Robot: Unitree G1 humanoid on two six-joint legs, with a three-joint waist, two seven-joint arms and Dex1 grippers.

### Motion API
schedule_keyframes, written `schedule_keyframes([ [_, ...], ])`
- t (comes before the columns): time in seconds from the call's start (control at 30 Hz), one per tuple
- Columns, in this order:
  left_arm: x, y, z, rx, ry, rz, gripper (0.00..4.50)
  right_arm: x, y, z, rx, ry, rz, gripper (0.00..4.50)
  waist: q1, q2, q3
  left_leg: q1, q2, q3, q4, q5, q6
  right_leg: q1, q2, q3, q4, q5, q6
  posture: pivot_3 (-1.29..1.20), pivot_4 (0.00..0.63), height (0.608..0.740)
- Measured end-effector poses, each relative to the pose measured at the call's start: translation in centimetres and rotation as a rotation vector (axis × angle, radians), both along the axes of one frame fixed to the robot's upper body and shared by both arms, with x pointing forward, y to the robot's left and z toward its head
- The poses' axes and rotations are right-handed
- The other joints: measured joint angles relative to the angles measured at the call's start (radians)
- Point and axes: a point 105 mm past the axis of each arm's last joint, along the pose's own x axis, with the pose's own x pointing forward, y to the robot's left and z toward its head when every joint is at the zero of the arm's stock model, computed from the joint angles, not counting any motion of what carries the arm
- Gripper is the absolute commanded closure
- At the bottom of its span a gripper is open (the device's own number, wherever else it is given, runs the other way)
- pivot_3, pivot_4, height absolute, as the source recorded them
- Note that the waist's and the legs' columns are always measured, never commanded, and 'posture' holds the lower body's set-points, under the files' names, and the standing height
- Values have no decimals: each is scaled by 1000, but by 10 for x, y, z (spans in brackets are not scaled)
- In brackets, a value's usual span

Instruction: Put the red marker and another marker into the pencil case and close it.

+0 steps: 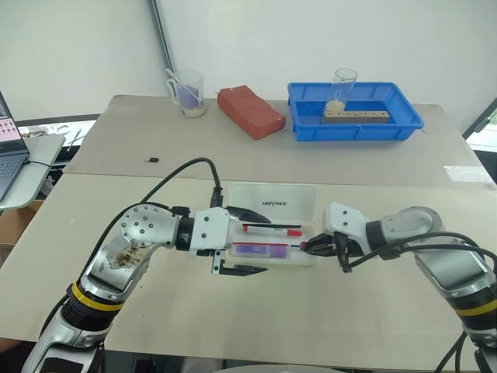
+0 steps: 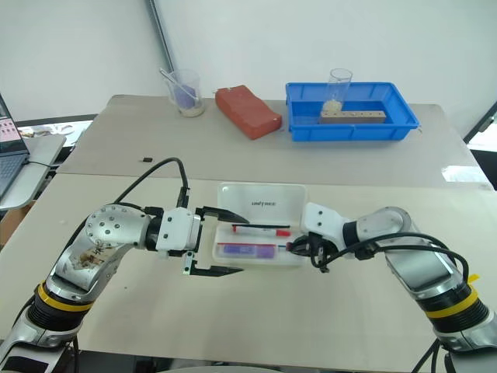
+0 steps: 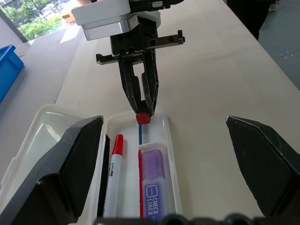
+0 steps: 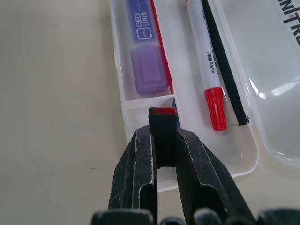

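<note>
The pencil case (image 1: 273, 196) lies open on the table in front of me, its "UNITREE" lid folded back. In its base lie the red marker (image 1: 272, 228) and, nearer to me, the purple highlighter (image 1: 262, 249). My left gripper (image 1: 256, 242) is open, its two fingers straddling the case's left end. My right gripper (image 4: 164, 136) is at the case's right end, shut on a small dark block with a red end (image 4: 163, 112); the block hangs just above the small end compartment. A thin red-and-blue pencil (image 3: 140, 135) also lies in the base.
Along the far side of the table stand a blue tray (image 1: 404, 128) holding a glass and a wooden block, a red brick-like block (image 1: 250, 111) and a plastic beaker (image 1: 189, 93). A laptop (image 1: 8, 155) sits off the table's left. A small black item (image 1: 153, 159) lies mid-left.
</note>
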Motion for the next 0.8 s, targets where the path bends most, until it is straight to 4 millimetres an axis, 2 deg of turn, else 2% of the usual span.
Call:
schedule_keyframes([
  [0.07,0,0,0,-1,-1,4,0,1,1,-1,5,3,-1,4286,-1,0,0,0,0,0,0,0,0,0,0,0,0,0,0,0,150,740],
  [0.13,1,0,0,-2,-1,7,0,2,6,-1,18,2,9,3248,-2,0,0,0,0,0,0,0,0,0,0,0,0,0,0,0,150,740],
  [0.43,3,2,1,-1,-4,20,0,3,4,-5,2,15,7,175,-2,0,0,0,0,0,0,0,0,0,0,0,0,0,0,0,150,740],
  [0.47,7,4,1,-2,-2,35,0,3,3,-3,7,13,0,26,-1,0,0,0,0,0,0,0,0,0,0,0,0,0,0,0,150,740],
  [0.53,19,9,6,-14,-4,85,0,5,2,6,39,0,-28,26,0,0,0,0,0,0,0,0,0,0,0,0,0,0,0,0,150,740],
  [0.63,61,20,25,-110,7,268,0,10,11,38,224,-58,-97,26,2,-2,1,0,0,-1,0,0,0,0,0,-1,1,0,0,0,150,740],
  [0.73,109,27,40,-243,23,480,842,7,24,64,372,-93,-135,0,5,-1,0,-1,-1,-2,0,0,0,0,1,-1,1,0,1,0,150,740],
  [0.8,129,36,43,-289,40,585,1841,7,26,72,389,-121,-164,0,5,-2,1,-1,-1,-3,0,0,0,0,1,-1,1,0,1,0,150,740],
])
